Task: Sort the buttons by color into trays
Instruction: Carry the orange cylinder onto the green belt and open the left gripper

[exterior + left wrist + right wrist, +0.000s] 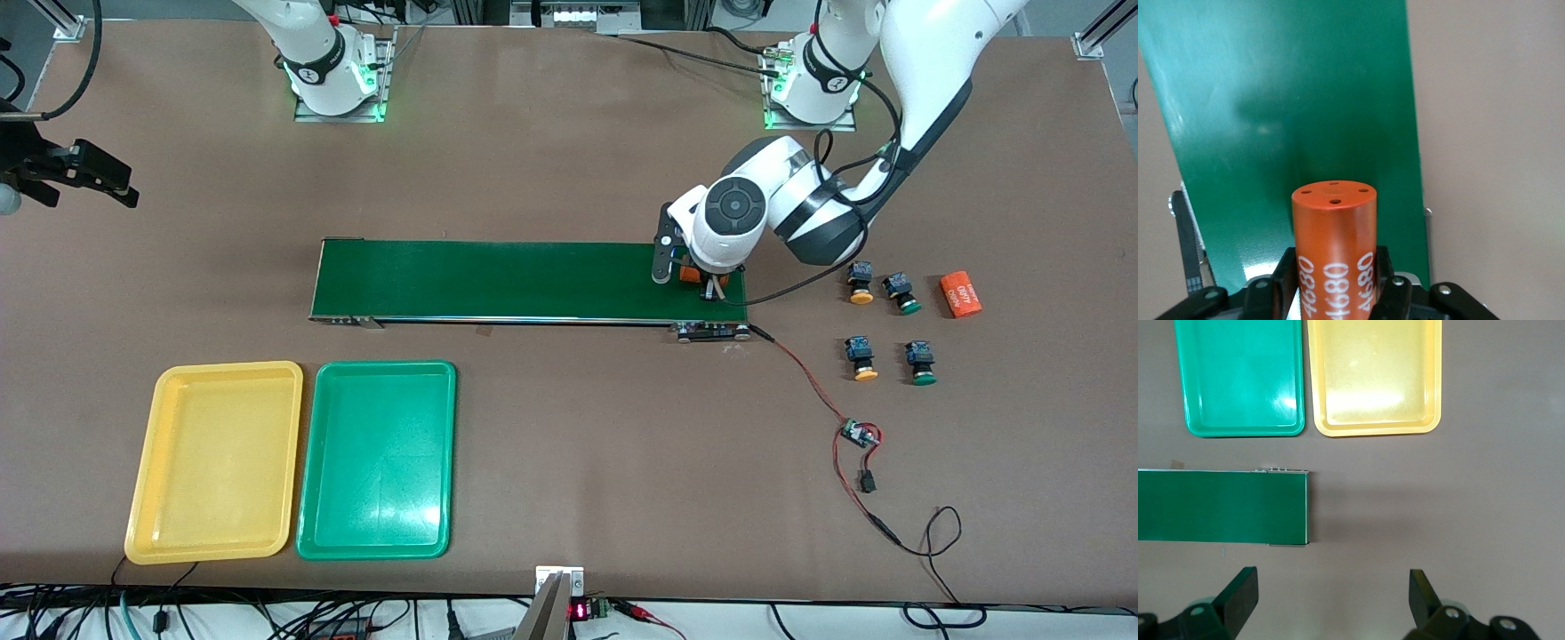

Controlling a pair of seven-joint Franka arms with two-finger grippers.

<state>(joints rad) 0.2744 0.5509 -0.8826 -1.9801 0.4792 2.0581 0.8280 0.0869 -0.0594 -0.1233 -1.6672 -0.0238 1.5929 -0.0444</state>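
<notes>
Nearest the front camera, w/ their short sides close to the table's [569,133] near edge at the right arm's end: yellow tray [215,461] by the corner, green tray [376,460] just beside it toward the table middle. Both show in the right wrist view too.

Farther back, toward the left arm's end, four buttons sit on the table in two pairs. Nearer pair: yellow-cap button [861,357] and green-cap button [921,362]. Farther pair: second yellow-cap button [859,283] and second green-cap button [902,292]. Just beside that farther pair, toward the table's end edge, lies an orange cylinder [960,294] w/ white print.

Conveyor belt [498,281] runs lengthwise across the table middle. Left gripper [707,283] is over the belt's end by the buttons, fingers [1288,277] clamped narrow on another orange cylinder [1335,250], printed 4680.

Right gripper [1333,595] waits up over bare table off the belt's other end, jaws spread wide, nothing between them.
</notes>
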